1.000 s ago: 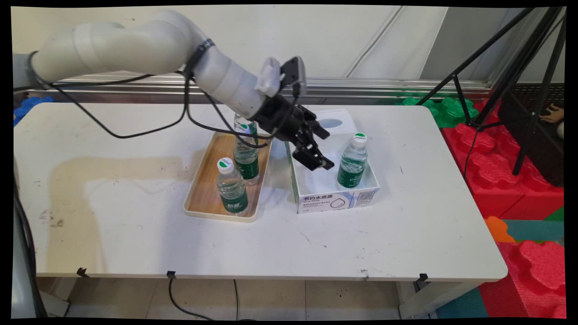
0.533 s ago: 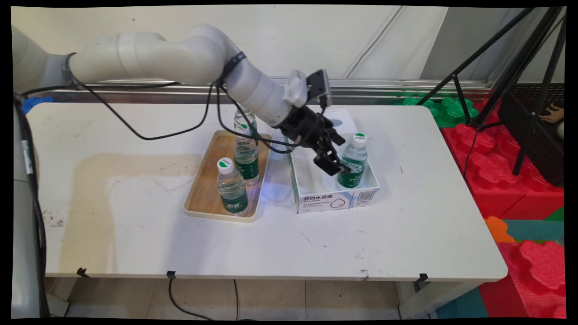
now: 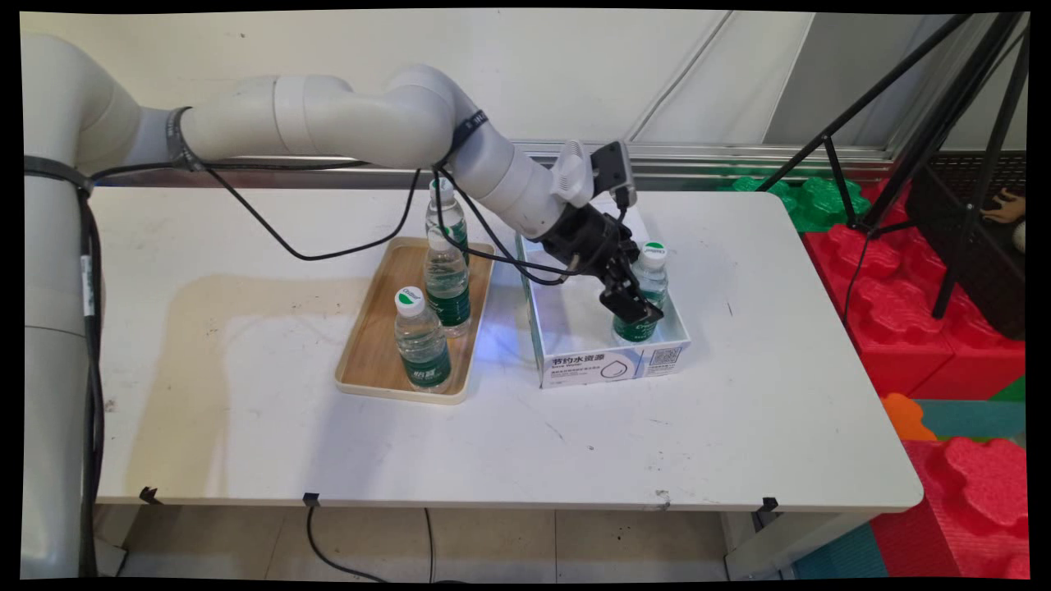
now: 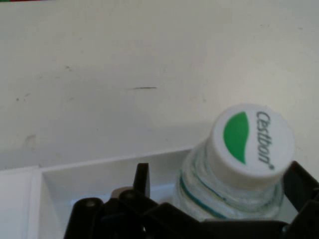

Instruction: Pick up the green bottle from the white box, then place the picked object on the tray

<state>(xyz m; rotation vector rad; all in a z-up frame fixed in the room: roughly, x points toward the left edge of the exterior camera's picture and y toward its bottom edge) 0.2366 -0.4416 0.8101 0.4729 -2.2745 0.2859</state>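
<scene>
Robot arm reaches into a white box on a white bench (image 3: 246, 394)

The open-topped box (image 3: 612, 361) stands beside a wooden tray (image 3: 374, 361) carrying three upright water bottles (image 3: 420, 338). Inside the box, the black pincer (image 3: 634, 304) stands spread wide around a fourth bottle (image 4: 234, 179) with a green-and-white cap (image 4: 250, 140), a finger (image 4: 141, 180) on either side; whether they touch it cannot be told.

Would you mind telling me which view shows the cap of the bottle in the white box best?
The hand view: the cap fills much of the frame, its green leaf and lettering legible, between the gripper fingers. In the main view the cap is only small above the white box.
</scene>
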